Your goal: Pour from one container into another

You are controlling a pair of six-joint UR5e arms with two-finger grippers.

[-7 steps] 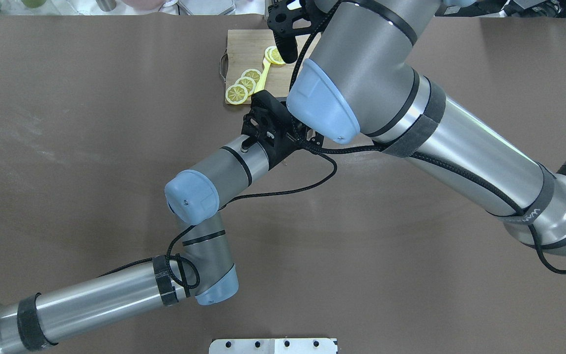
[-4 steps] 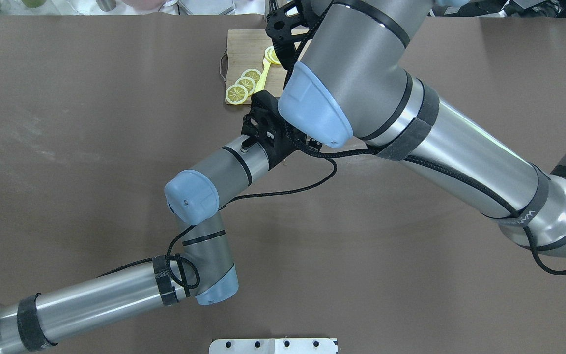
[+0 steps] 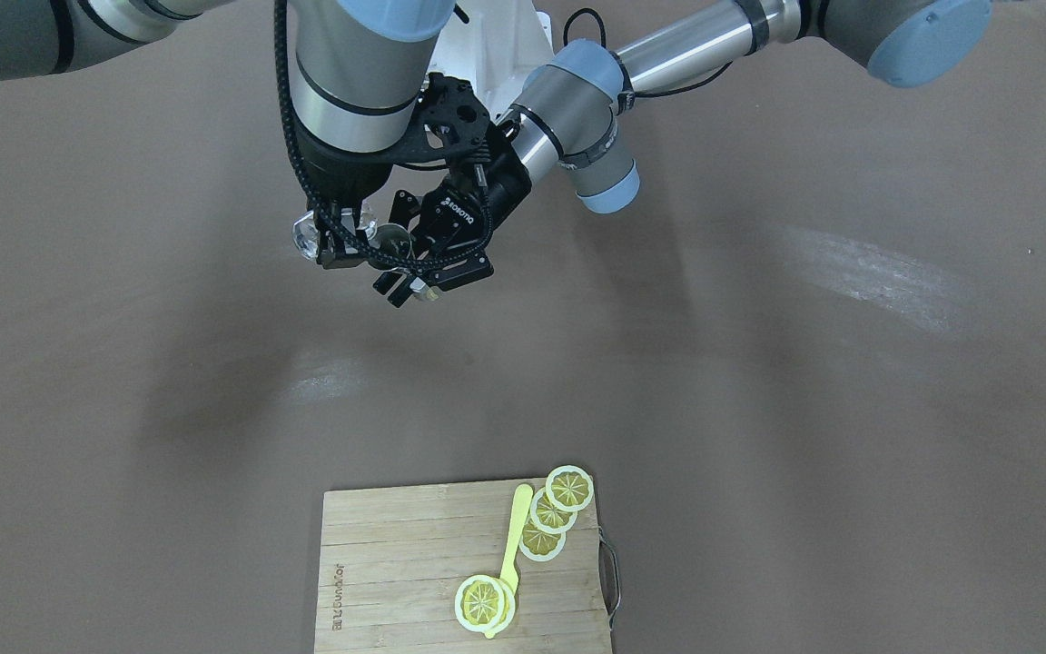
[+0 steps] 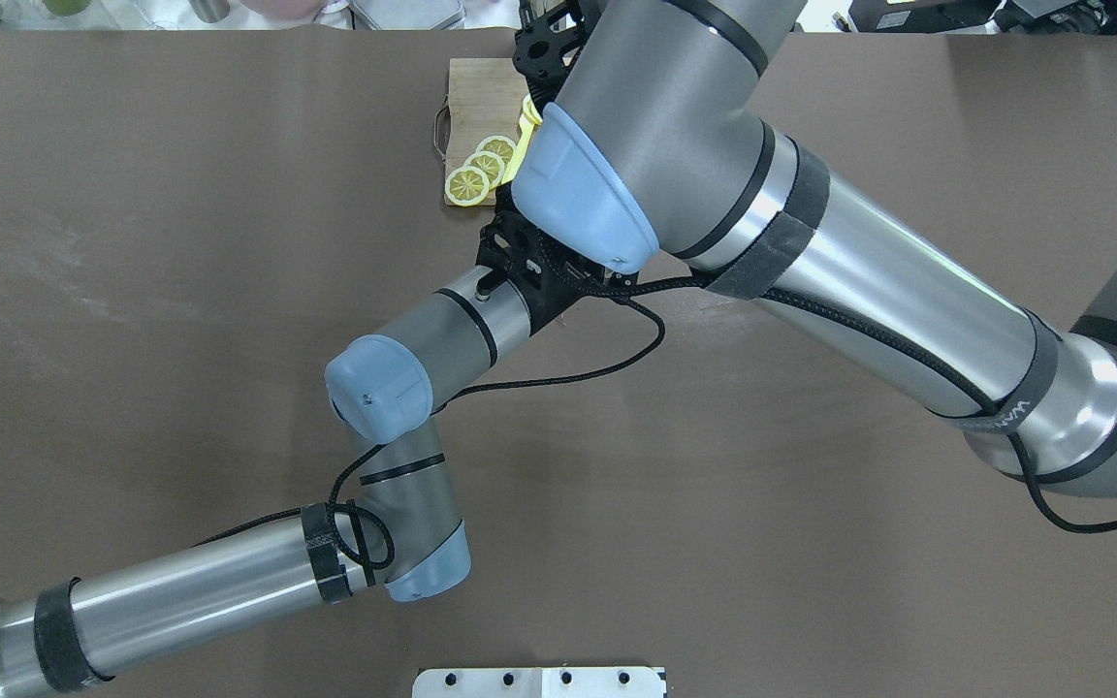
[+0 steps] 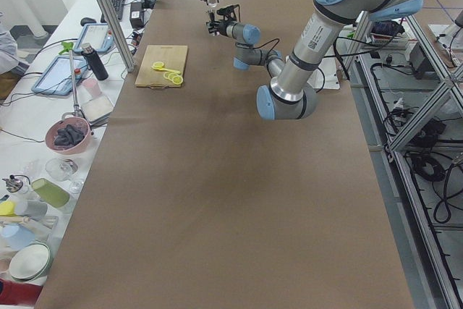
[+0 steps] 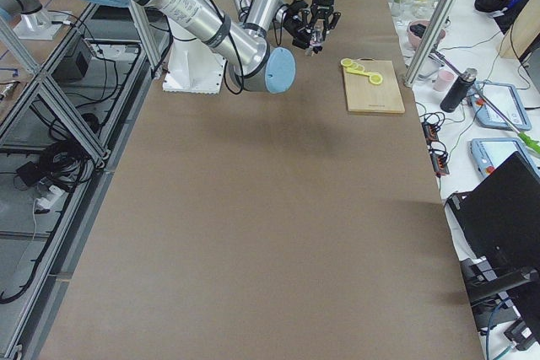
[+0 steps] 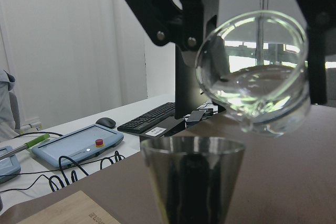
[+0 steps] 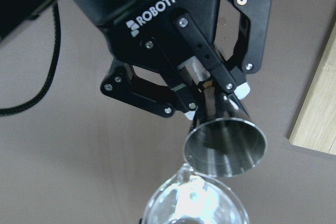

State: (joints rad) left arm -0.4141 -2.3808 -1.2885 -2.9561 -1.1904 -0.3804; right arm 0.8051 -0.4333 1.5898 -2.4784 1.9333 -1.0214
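Note:
My right gripper [image 3: 340,243] is shut on the small clear glass cup [image 7: 254,72]. The cup is tipped with its pouring lip just above the rim of the steel jigger [image 7: 191,174]. My left gripper [image 8: 210,92] is shut on the narrow waist of the jigger [image 8: 226,141], holding it upright above the table. In the right wrist view, the rim of the glass cup [image 8: 193,203] shows directly below the jigger's open mouth. I see no stream between them. In the overhead view, the right arm [image 4: 655,126] hides both containers.
A wooden cutting board [image 3: 396,554] with lemon slices [image 3: 568,488] and a yellow spoon [image 3: 516,527] lies beyond the grippers, on the operators' side. Brown table surface surrounds the arms. Bowls, a bottle and tablets sit on a side bench [image 5: 69,135].
The right arm's wrist and forearm have swung left and slightly toward the board in the overhead view. The left arm has stayed still.

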